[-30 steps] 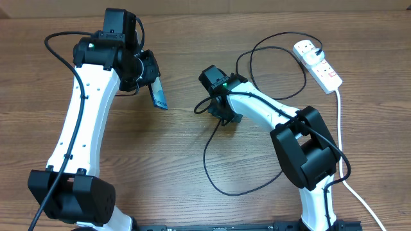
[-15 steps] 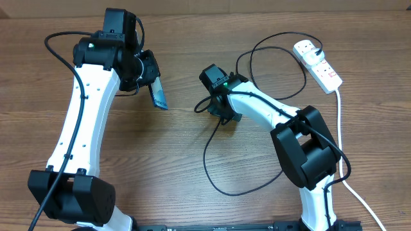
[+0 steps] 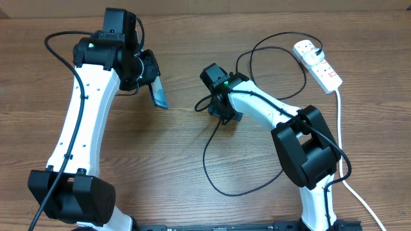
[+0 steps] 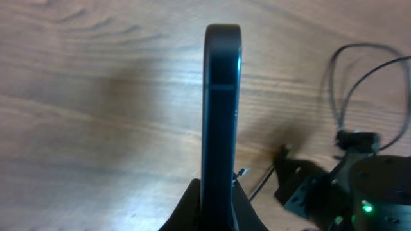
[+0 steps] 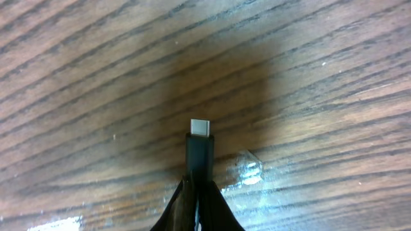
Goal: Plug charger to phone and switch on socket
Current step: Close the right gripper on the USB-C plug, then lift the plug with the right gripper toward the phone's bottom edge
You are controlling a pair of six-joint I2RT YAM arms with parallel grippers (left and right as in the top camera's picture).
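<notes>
My left gripper [image 3: 153, 85] is shut on the phone [image 3: 159, 97] and holds it off the table, tilted. In the left wrist view the phone [image 4: 222, 109] shows edge-on, standing up from between the jaws of the left gripper [image 4: 218, 204]. My right gripper [image 3: 207, 108] sits low at the table's middle, shut on the connector end of the charger [image 3: 208, 151]. The right wrist view shows the metal-tipped connector [image 5: 200, 149] sticking out past the right gripper [image 5: 199, 192], just above the wood. The black cable loops back to the white socket [image 3: 325, 69] at the far right.
The charger cable lies in wide loops [image 3: 257, 183] between the right gripper and the right arm's base. The socket's thick white cord [image 3: 350, 189] runs down the right edge. The right arm's wrist [image 4: 359, 192] shows at the lower right of the left wrist view.
The right gripper's jaws have closed onto the charger's connector. Both arms and the phone have hardly moved.
</notes>
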